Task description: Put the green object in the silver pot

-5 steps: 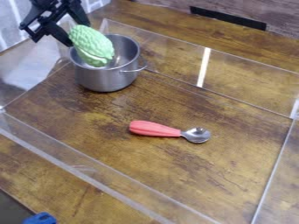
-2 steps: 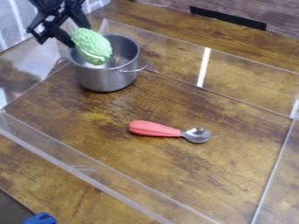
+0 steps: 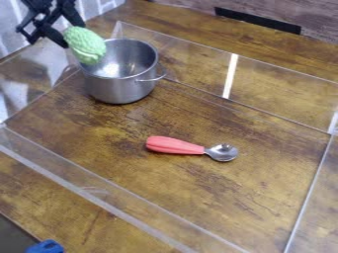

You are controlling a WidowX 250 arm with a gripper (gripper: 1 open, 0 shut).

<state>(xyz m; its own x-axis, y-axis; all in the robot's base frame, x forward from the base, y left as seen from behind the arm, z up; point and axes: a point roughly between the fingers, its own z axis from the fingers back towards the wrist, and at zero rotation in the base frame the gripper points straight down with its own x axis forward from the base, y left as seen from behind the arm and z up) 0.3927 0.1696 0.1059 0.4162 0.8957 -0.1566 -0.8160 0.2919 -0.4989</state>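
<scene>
At the far left of the scene the black hand point(image 3: 62, 30) grips the green object point(image 3: 85, 43), its fingers clamped on the upper left part of the bumpy toy while the rest of it sticks out down and to the right. The green object hangs tilted over the far left rim of the silver pot point(image 3: 123, 70), partly overlapping that rim as seen from the camera; whether it touches the metal cannot be told from this view. The silver pot stands upright on the table point(image 3: 251, 188), a dark wooden surface with strong grain, and its shiny inside is open to view, with a short handle showing on its right side. Around the working area runs a low clear plastic wall point(image 3: 79, 178), whose edges catch the light as pale lines, and the pot sits inside it near the far left corner. Well apart from the pot, toward the near middle of the table, lies a spoon point(image 3: 192, 148) with a red handle pointing left and a metal bowl pointing right, flat on the wood. A small blue thing point(image 3: 46, 247) peeks in at the near left edge, outside the clear wall, too cut off to identify.
</scene>
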